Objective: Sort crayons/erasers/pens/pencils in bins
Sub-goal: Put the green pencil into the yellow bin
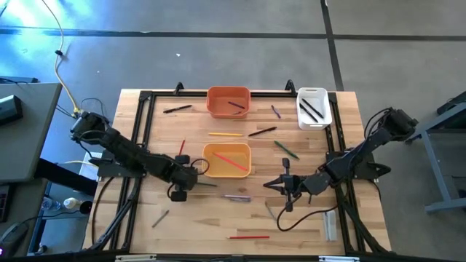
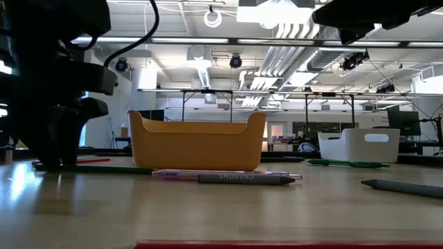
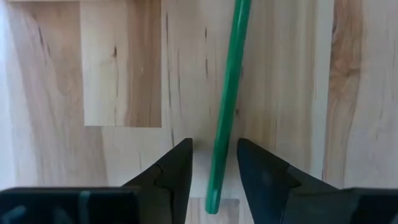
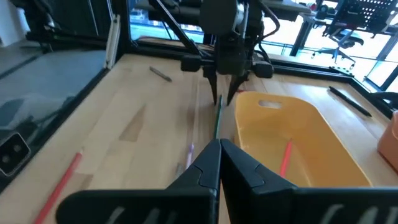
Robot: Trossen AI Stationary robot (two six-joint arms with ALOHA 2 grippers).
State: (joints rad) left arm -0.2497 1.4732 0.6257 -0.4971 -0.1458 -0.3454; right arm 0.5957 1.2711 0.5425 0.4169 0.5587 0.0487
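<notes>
On the table the orange bin holds one dark and one reddish stick, the yellow bin a red stick, and the white bin two black ones; other sticks lie scattered on the wood. The left gripper stands spread on either side of a green stick lying just beside the yellow bin, its fingers not touching it. Only the left wrist view shows that gap; the low view shows a grey crayon. The right gripper hangs pressed together, holding nothing, nearby.
</notes>
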